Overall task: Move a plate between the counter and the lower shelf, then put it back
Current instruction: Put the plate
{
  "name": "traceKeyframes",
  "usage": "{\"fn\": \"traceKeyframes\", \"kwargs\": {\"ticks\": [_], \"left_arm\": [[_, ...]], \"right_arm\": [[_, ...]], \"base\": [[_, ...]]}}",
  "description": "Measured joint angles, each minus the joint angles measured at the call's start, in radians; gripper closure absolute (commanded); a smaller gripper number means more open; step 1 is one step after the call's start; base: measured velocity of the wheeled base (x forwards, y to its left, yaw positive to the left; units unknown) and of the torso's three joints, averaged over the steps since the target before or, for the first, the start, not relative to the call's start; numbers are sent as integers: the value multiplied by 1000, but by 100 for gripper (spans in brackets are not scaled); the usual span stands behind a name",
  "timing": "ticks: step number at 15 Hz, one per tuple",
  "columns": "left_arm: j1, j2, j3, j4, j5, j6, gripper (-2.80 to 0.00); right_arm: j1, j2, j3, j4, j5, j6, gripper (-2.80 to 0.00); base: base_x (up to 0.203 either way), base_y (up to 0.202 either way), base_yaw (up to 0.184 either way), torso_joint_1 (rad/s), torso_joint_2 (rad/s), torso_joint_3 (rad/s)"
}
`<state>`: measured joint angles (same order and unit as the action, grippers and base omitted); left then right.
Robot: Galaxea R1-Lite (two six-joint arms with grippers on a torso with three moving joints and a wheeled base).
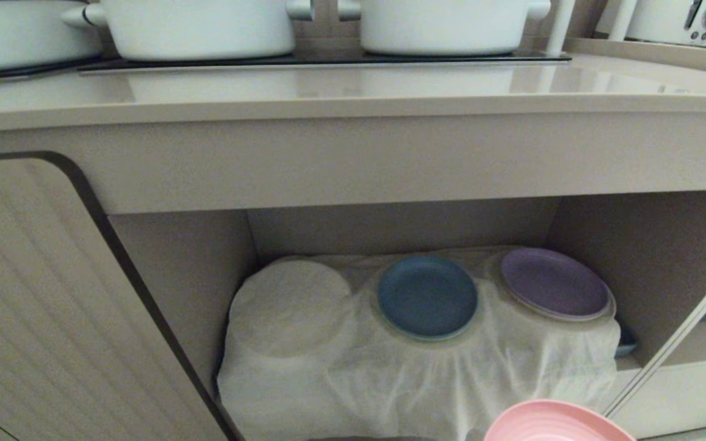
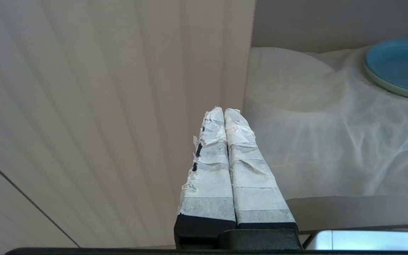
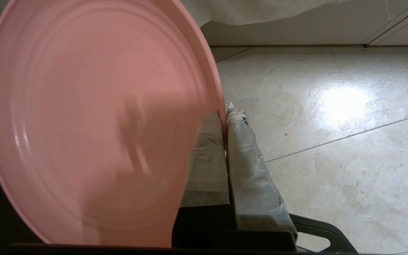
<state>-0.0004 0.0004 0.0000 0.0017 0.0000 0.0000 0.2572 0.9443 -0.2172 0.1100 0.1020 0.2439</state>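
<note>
Plate (image 3: 94, 120): pink, at 5 o'clock in head view, below the shelf (image 1: 647, 257).
Right gripper (image 3: 225, 117): clamped on its rim.
Left gripper (image 2: 225, 113): closed, empty.
Handling: likely light, stiff, slippery; rim pinch suits.

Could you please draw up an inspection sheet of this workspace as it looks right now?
Surface: counter bare along the front; hob panel at the back.
Job's things: pink plate held by its rim, low in front of the lower shelf.
Clutter: blue plate and purple plate on the white cloth; two white pots on the hob.
Grippers: right gripper shut on the plate; left gripper shut, empty, beside the ribbed door.
Cables: nothing seen.
Surroundings: tiled floor.
</note>
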Motion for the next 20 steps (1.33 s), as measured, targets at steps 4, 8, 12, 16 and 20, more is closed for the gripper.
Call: {"fn": "traceKeyframes", "kwargs": {"ticks": [4, 8, 12, 16, 20], "left_arm": [[0, 0, 0, 0, 0, 0, 0], [0, 0, 0, 0, 0, 0, 0], [0, 0, 0, 0, 0, 0, 0], [0, 0, 0, 0, 0, 0, 0], [0, 0, 0, 0, 0, 0, 0]], "right_arm": [[1, -1, 0, 0, 0, -1, 0], [2, -1, -2, 3, 0, 0, 0], [2, -1, 1, 3, 1, 0, 0], [1, -4, 2, 2, 1, 2, 0], [1, -12, 2, -1, 1, 1, 0]], "base": [[0, 0, 0, 0, 0, 0], [0, 0, 0, 0, 0, 0], [0, 0, 0, 0, 0, 0], [0, 0, 0, 0, 0, 0], [0, 0, 0, 12, -16, -7]]}}
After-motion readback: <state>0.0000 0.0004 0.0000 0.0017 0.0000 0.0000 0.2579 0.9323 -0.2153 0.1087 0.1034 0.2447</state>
